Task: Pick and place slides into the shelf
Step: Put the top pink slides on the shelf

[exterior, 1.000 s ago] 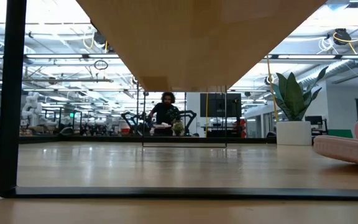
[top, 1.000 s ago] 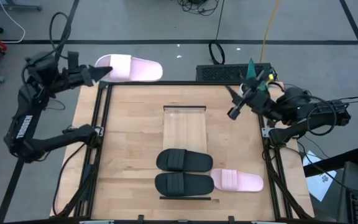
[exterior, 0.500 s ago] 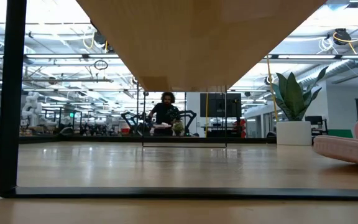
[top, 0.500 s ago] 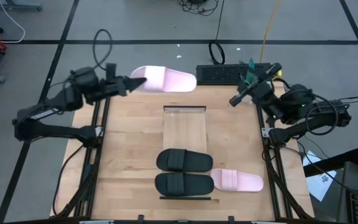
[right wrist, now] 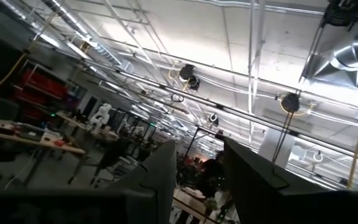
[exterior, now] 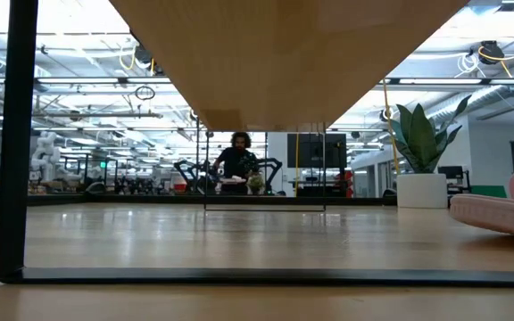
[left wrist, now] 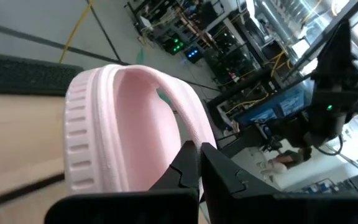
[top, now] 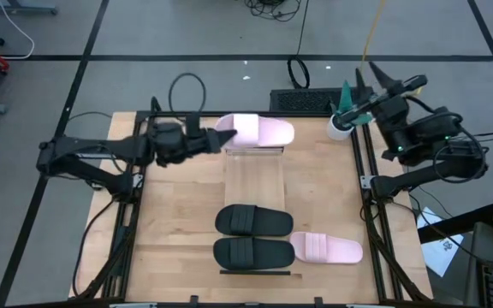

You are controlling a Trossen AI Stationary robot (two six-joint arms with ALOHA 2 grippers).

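High view shows the left gripper (top: 215, 140), jaws pinching a pink slide (top: 259, 132), has carried it from off the tabletop's far-left corner to the shelf's (top: 254, 180) far end, nearly ready to place; right gripper (top: 392, 81) spread, lifted away.

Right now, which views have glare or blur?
Low view: ceiling lights reflect as glare on the tabletop, and the near dark frame edge is soft. Left wrist view: the background behind the carried pink slide and fingers is slightly blurred. Right wrist view: bright ceiling glare.
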